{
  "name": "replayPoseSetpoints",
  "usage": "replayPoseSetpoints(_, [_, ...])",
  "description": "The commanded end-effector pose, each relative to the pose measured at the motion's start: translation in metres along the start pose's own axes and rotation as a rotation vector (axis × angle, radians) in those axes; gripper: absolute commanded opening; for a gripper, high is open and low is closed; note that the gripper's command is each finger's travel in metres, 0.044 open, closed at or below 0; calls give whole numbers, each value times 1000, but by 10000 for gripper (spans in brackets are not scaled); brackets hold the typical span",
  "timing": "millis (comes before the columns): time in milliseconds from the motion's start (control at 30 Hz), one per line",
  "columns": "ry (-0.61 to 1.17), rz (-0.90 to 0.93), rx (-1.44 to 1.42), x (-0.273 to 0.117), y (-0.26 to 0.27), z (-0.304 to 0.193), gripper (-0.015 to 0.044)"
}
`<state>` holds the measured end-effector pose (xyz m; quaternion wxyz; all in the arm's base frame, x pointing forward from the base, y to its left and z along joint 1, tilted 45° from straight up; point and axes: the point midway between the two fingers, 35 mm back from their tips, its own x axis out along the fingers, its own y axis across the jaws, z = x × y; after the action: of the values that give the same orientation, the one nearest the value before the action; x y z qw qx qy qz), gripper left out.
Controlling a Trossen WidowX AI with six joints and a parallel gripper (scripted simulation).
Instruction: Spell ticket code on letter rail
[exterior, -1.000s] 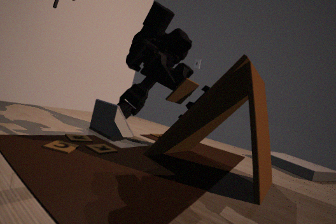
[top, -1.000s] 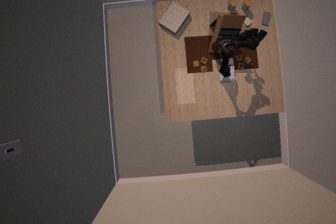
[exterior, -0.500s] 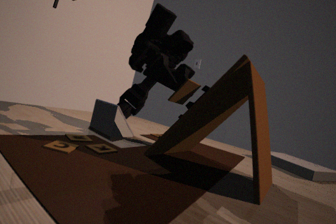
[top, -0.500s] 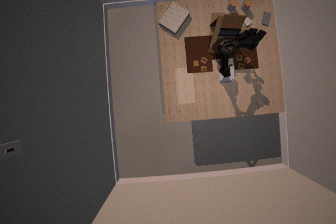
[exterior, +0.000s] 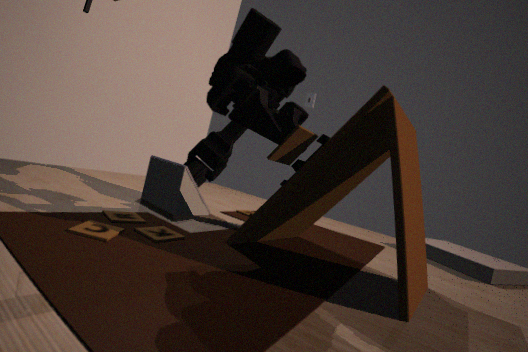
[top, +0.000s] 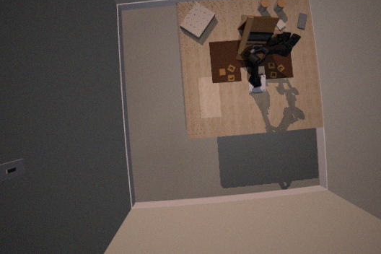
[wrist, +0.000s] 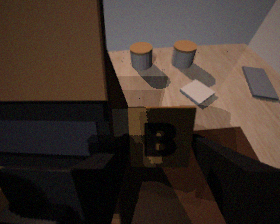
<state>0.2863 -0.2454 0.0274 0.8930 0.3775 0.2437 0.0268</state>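
Observation:
My gripper (wrist: 158,144) is shut on the B tile (wrist: 183,120) (exterior: 290,150), whose letter looks upright in the wrist view. The tile is in the air just off the right end of the tilted board (top: 265,22) (exterior: 411,206) (wrist: 46,50), apart from it in the exterior view. The dark rail (top: 257,37) (wrist: 41,137) runs across the board; no letters on it can be read. Other tiles lie on the mat: a C tile (top: 281,68) (exterior: 95,230), two near it, and several left of the arm, including one (top: 222,71) with no visible letter. No code on a ticket can be read.
The brown mat (top: 225,55) (exterior: 125,281) lies under the board. A pale wedge (exterior: 167,186) stands near the arm's base. Behind are two jars (top: 264,4) (wrist: 184,55), a small white block (top: 281,24) (wrist: 197,92), a grey slab (top: 302,21) (wrist: 260,82) and a speckled box (top: 198,20).

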Motion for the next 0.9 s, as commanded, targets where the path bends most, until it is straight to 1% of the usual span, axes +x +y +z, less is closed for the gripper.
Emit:
replayPoseSetpoints(0, [4, -3, 10, 0, 2, -3, 0])
replayPoseSetpoints(867, [4, -2, 11, 1, 15, -2, 0])
